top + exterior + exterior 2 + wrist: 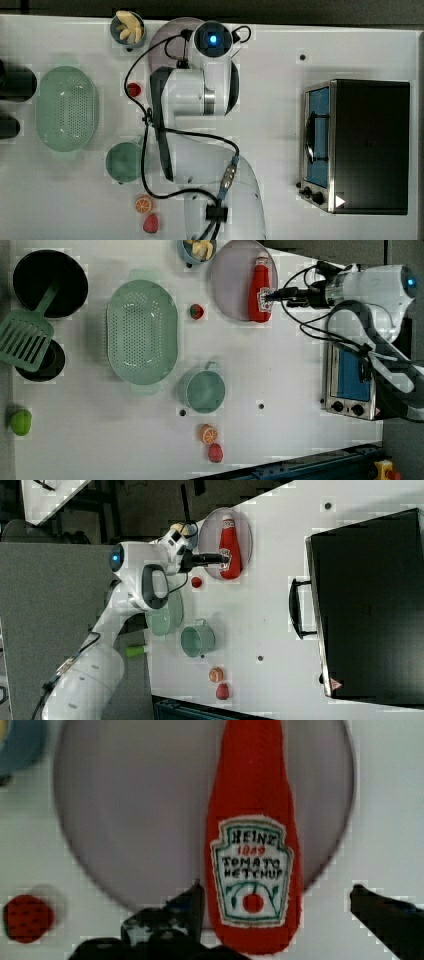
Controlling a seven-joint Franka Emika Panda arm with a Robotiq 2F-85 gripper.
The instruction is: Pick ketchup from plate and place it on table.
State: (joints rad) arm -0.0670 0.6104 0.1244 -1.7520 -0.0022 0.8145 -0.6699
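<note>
End effector (pixel 275 902) wide open, empty, fingers straddling the label end of the ketchup (pixel 255 835), which lies flat on the plate (pixel 135 810) beneath it.

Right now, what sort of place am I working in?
Probably a lab tabletop set up as a mock kitchen: a white table with a toaster oven, a green colander, toy fruit, and a ketchup bottle lying on a plate.

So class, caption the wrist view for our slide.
Open gripper straddles the ketchup lying on the plate.
</note>
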